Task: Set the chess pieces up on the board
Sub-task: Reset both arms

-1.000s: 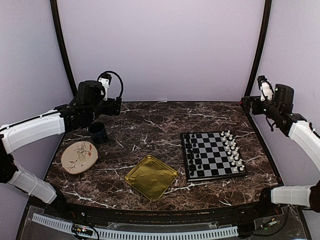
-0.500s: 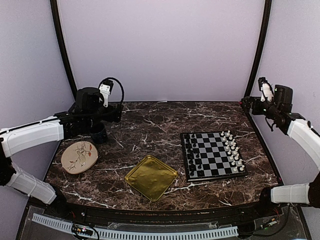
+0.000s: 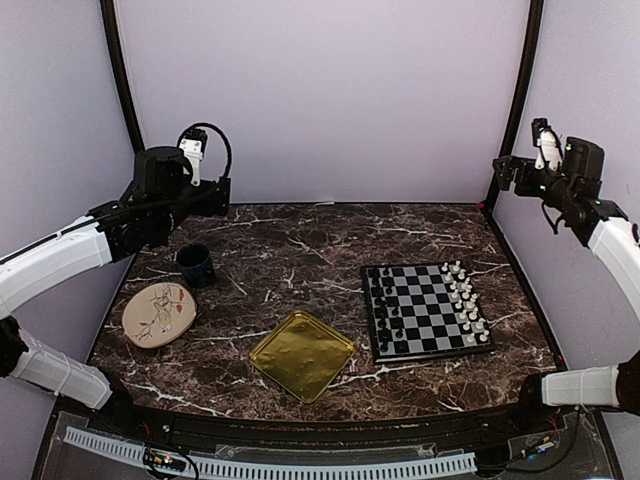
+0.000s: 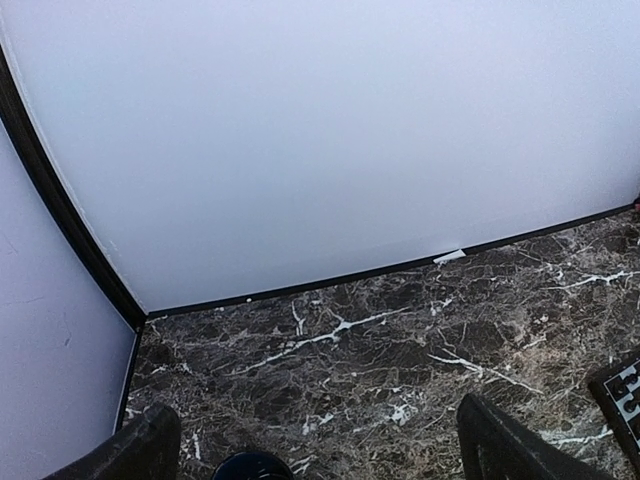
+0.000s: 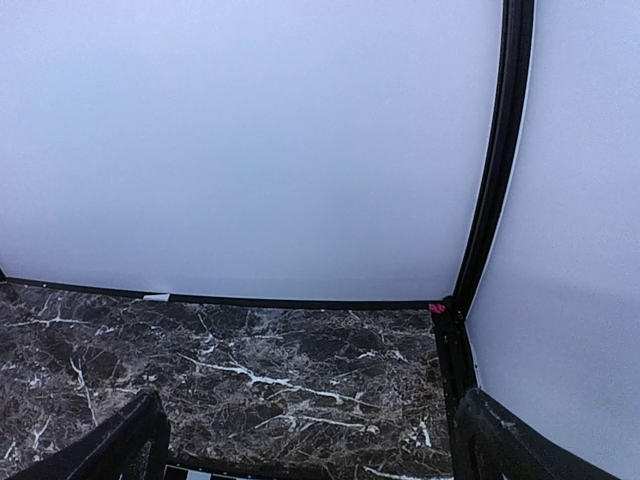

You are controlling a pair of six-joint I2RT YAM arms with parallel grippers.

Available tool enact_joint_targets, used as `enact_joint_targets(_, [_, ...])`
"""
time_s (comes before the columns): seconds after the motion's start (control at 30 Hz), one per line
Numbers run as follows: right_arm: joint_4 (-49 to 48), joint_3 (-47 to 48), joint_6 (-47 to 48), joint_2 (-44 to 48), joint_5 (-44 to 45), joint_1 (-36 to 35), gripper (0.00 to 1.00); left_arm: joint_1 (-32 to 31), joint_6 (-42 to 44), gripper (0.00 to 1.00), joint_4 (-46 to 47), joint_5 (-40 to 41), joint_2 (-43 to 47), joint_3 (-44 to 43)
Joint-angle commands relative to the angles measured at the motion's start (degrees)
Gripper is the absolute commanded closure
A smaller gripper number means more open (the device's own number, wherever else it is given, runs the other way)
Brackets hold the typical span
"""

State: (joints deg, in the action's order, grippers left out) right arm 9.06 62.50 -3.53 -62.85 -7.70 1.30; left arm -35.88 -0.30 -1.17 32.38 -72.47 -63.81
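You will find the gold tray [image 3: 301, 354] nearest the arm bases, flat on the marble table [image 3: 300, 245], just left of the board [image 3: 430, 312] and clear of its near-left corner. The board itself lies flat on the table's right half. Black chess pieces [image 3: 388, 312] stand in the 2 columns along the board's left edge. White chess pieces [image 3: 466, 300] stand in the 2 columns along its right edge. They are too small to count or identify by type. Well left of the board lies the floral plate [image 3: 159, 312], with a dark cup [image 3: 195, 265] just beyond it. The left gripper [image 3: 224, 196] hangs high, far left of and beyond the board. The right gripper [image 3: 499, 172] hangs high beyond the board's far-right corner. In each wrist view the fingers [image 4: 145, 448] [image 5: 125, 445] stand wide apart, released, with nothing between them.
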Motion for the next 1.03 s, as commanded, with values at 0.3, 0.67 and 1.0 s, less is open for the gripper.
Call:
enact_joint_targets(0.3, [1.15,2.06,-0.48,-0.3,0.36,0.41,0.0,0.28,-4.5,0.01,-9.16,4.0,-3.36,-4.99])
enact_joint_targets(0.67, [0.1,-0.75,-0.48,-0.38,0.36,0.39,0.0,0.28,-4.25,0.01,-9.25,1.58,-4.35,-5.35])
enact_joint_targets(1.0, [1.64,2.33,-0.48,-0.81,0.36,0.38,0.0,0.28,-3.13,0.01,-5.29,-1.19,-1.84,-3.14])
